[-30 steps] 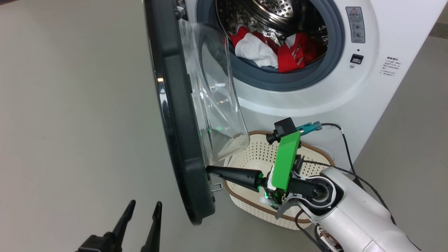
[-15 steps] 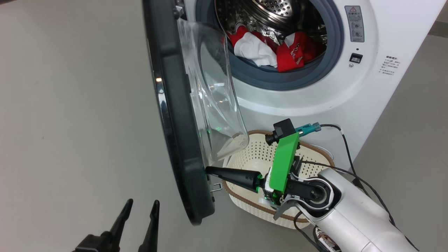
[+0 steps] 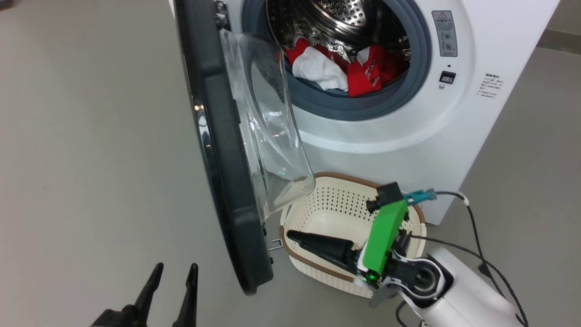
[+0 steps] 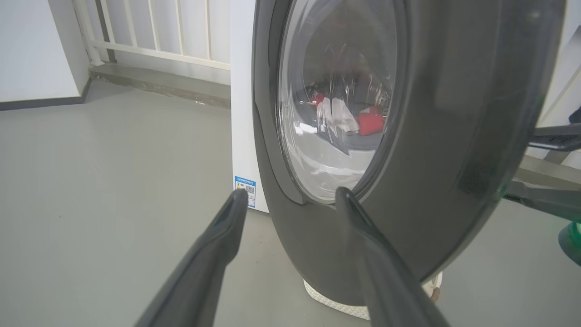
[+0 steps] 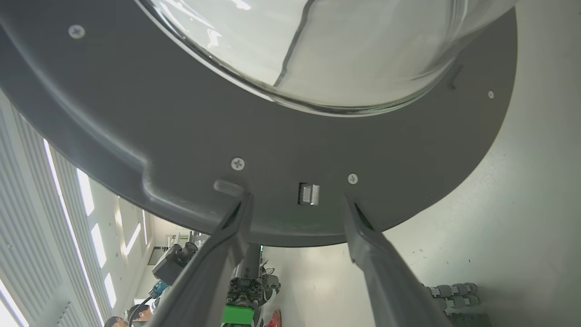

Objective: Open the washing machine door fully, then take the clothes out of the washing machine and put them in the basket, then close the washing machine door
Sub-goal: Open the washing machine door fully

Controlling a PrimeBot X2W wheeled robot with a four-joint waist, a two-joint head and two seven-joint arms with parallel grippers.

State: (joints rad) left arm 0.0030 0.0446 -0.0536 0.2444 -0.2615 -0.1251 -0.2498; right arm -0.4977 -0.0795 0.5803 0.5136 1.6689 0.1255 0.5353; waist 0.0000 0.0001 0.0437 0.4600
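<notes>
**While the Door Stands Open, the Clothes Are Seen in the Drum**

While the washing machine door (image 3: 218, 150) is swung out from the washing machine (image 3: 399, 136), standing roughly edge-on to the head camera, its clear glass bowl (image 3: 268, 131) is turned towards the opening. The clothes (image 3: 336, 68) are seen inside the steel drum (image 3: 345, 18), heaped red and white at its lower front, just behind the grey rubber ring (image 3: 363, 102). The basket (image 3: 336, 200) is set on the floor close against the machine's front, below the opening, with its left end tucked under the glass bowl. Its pale bottom is shown bare.

The right gripper (image 3: 292, 236) is held low over the basket's near left rim, pointed at the door's lower edge and apart from it. In its wrist view its two fingers (image 5: 218, 263) are seen spread wide with nothing between them. A small metal latch (image 5: 309, 194) on the door's inner face is framed between the tips. A green plate (image 3: 386, 236) is carried on that wrist.

The left gripper (image 3: 174, 281) is held on the door's outer side, apart from it, with its fingers likewise spread and nothing gripped. In the left wrist view the red and white clothes are made out dimly through the door's window. A small blue sticker (image 4: 245, 186) is shown low on the machine's front.
</notes>
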